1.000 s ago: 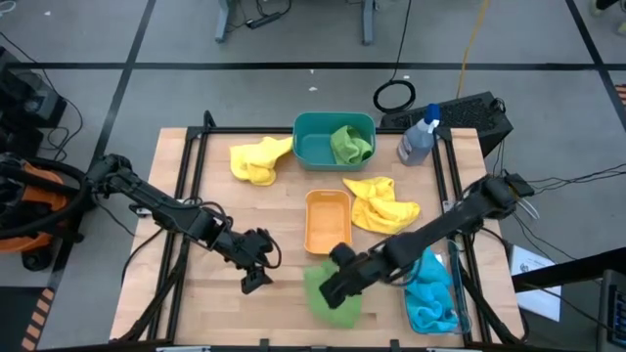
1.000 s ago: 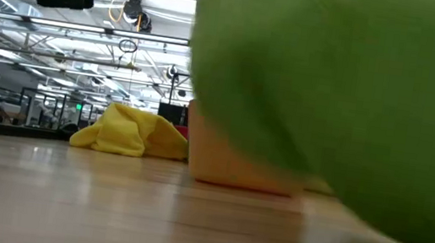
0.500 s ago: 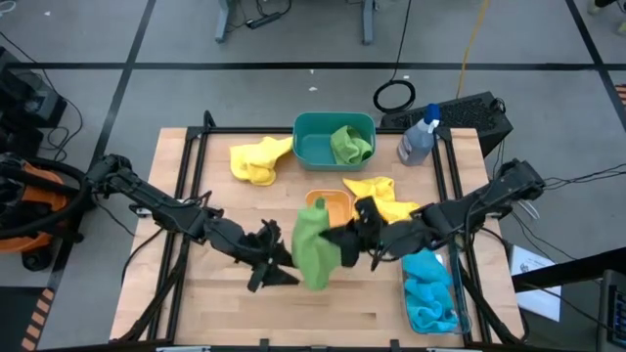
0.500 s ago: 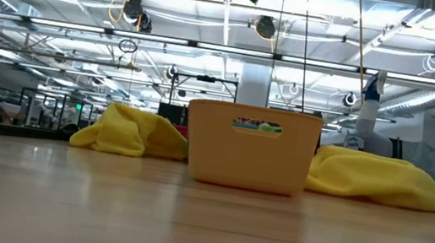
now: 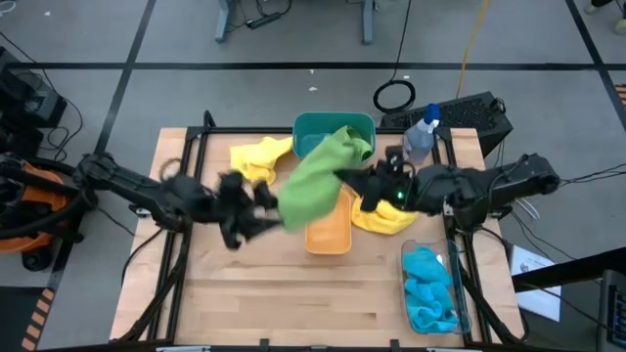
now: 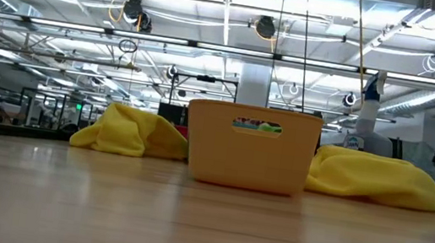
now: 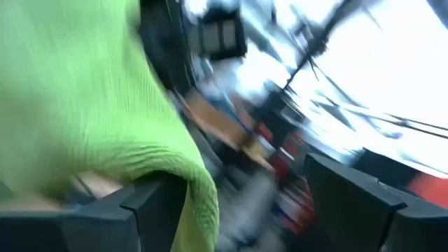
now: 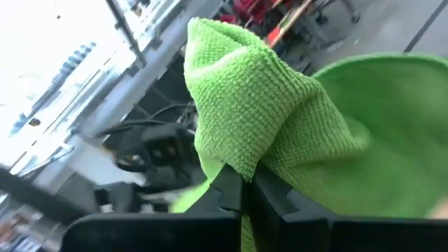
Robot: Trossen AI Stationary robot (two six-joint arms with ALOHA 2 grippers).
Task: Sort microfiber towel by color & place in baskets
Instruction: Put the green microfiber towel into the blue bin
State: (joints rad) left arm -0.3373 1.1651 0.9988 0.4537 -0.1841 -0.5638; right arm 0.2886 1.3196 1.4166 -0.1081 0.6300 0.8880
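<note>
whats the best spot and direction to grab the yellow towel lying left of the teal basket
Pinch the raised crumpled mound of the yellow towel, coming straight down from above. It lies bunched on the table left of the teal basket, so the folded ridge gives fingers something to close on; flat edges would slip.

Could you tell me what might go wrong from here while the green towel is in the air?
The green towel is pinched by the right gripper at one fold only, with most of it hanging free, so it could slip out. It hangs over the orange basket, short of the teal basket, so an early release would sort it wrongly. The left gripper is open beside the loose end and might snag it.
</note>
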